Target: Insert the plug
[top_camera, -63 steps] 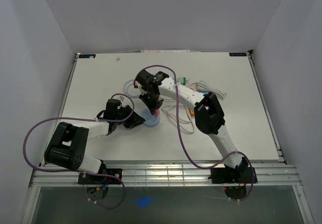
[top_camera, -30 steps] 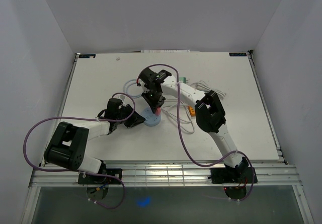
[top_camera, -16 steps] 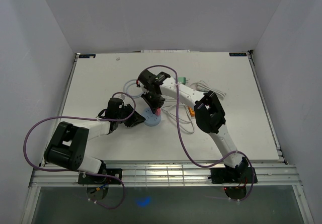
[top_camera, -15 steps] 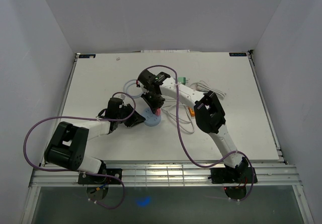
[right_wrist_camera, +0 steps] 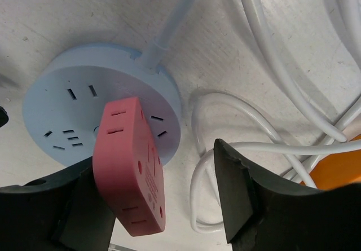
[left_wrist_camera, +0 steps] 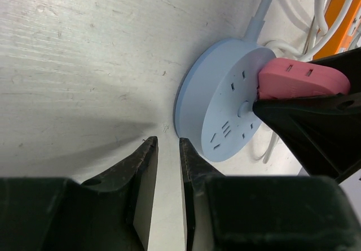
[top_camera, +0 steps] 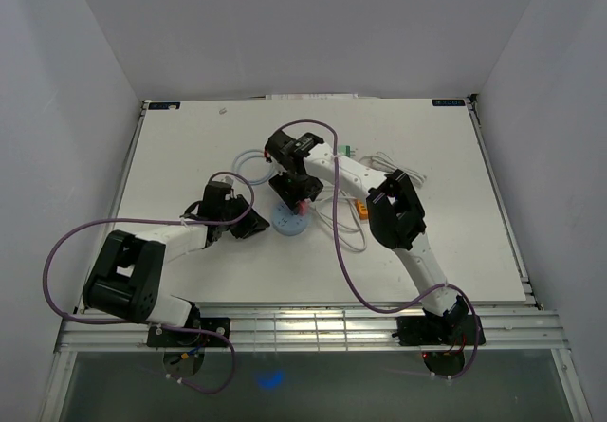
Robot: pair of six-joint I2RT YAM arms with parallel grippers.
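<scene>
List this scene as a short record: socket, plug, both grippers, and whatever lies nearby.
socket: round, light blue, flat on the white table
plug: pink, standing on the socket's face, off centre; full seating cannot be told
right gripper: open, jaws wide on either side of the plug, with a clear gap on one side
left gripper: jaws narrowly parted, nothing between them, close to the socket's rim
nearby: white cables and an orange block beyond the socket
</scene>
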